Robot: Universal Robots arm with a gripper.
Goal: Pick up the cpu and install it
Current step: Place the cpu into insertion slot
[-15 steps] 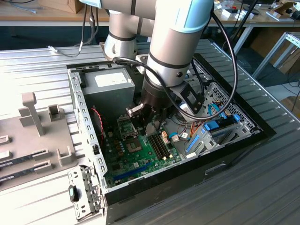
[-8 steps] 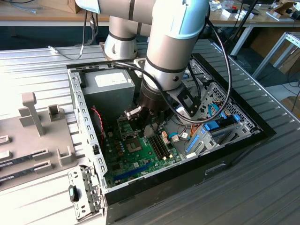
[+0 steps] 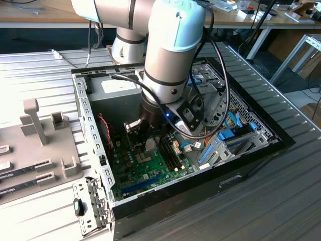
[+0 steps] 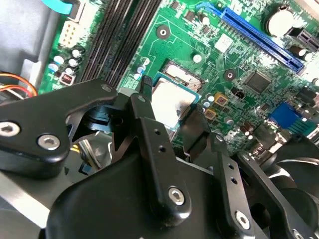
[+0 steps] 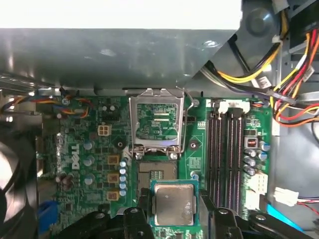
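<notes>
**Now hovering with the cpu over an open socket**

Down inside the computer case (image 3: 95, 135), low over the green motherboard (image 5: 89, 149). Pinching the cpu (image 5: 173, 203) in the gripper (image 4: 171, 107), with the jaws pressed against two opposite edges of the chip and nothing spread. Gripping by the rim alone, probably to keep the fingers (image 5: 205, 211) off the underside and to leave the other two edges free to drop between the socket walls. Keeping it flat and level with the board, metal face up, presumably so that it can settle squarely and not go in corner first.

Holding it just beside the bare socket (image 5: 157, 172) as seen in the first wrist view, and partly over that socket in the second wrist view. Judged not yet seated; cannot tell from these angles whether touching anything beneath. Approaching a socket made ready: retaining frame (image 5: 154, 119) swung up and standing open on the far side, so no metal across the opening. Working next to the long dark memory slots (image 5: 227, 154), close but apart from them, and well away from the bundle of yellow, red and black cables (image 5: 259, 74).

As for the chip itself: small, square and thin. Topped with a dull silvery lid, faintly smudged and scuffed, with softly rounded corners. Bordered all round by a narrow green rim of circuit board. Tiny against the board beneath.
</notes>
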